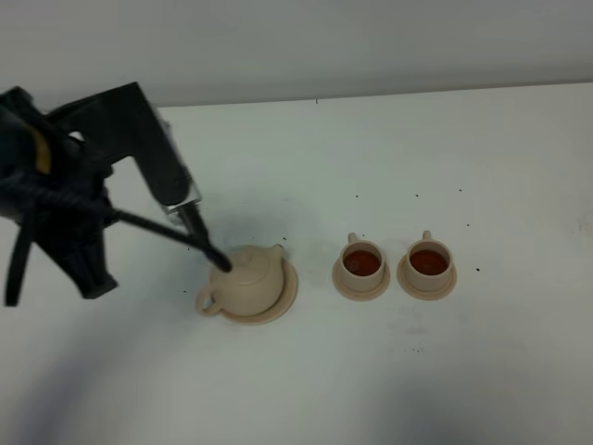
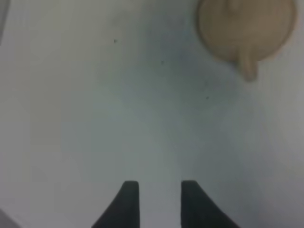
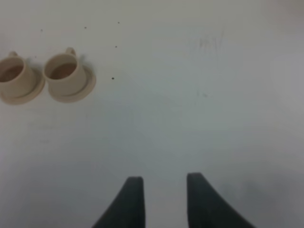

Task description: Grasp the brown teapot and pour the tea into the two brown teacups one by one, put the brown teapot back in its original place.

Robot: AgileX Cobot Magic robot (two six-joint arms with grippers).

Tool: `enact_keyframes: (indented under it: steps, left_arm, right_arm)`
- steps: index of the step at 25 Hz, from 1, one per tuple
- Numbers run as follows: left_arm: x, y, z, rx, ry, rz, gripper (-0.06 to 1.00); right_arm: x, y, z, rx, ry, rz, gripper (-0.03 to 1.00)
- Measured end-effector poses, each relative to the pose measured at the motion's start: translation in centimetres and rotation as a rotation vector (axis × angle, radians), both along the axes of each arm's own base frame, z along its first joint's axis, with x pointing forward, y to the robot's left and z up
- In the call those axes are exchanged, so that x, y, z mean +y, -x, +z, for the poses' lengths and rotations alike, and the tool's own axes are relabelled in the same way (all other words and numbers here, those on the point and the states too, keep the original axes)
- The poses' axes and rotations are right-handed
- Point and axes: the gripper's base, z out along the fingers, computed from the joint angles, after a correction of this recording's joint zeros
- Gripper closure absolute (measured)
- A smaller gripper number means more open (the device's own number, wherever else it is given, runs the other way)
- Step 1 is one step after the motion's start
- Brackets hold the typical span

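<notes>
High view: teapot [image 1: 252, 281] on wide saucer [image 1: 287, 295], left of two filled cups [image 1: 362, 263] [image 1: 430, 260] on small saucers; left gripper [image 1: 211, 252] away from teapot.
Left wrist: fingers [image 2: 127, 202] parted, holding nothing; teapot well apart.
Right wrist: gripper [image 3: 164, 190] open, empty over table [image 3: 199, 118]; cups far off.

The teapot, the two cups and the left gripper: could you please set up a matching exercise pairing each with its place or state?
Things:
1. teapot
2. left cup
3. right cup
4. left gripper

Places or states:
A. farthest right, holds dark red tea
B. empty, jaws apart
C. on the wide saucer
D. between teapot and the other cup

Pairs: 1-C, 2-D, 3-A, 4-B
</notes>
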Motion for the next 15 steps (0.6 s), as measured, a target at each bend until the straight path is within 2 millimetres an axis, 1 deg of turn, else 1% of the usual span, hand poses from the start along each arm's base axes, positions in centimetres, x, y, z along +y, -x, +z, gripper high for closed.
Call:
enact_keyframes:
  steps: [3, 5, 8, 12, 15]
  left_arm:
    - [1.5, 2.0, -0.4, -0.005, -0.072, -0.066, 0.71]
    - [2.4, 3.2, -1.5, 0.024, -0.112, -0.109, 0.71]
    - [3.9, 4.8, -2.8, 0.031, -0.11, -0.127, 0.71]
    - [6.0, 6.7, -3.5, -0.104, -0.026, -0.086, 0.71]
    - [7.3, 7.8, -2.8, -0.264, 0.08, 0.002, 0.71]
  right_arm:
    - [0.0, 0.0, 0.0, 0.0, 0.0, 0.0, 0.73]
    - [0.0, 0.0, 0.0, 0.0, 0.0, 0.0, 0.73]
    - [0.0, 0.0, 0.0, 0.0, 0.0, 0.0, 0.73]
    - [0.0, 0.0, 0.0, 0.0, 0.0, 0.0, 0.73]
    - [0.0, 0.0, 0.0, 0.0, 0.0, 0.0, 0.73]
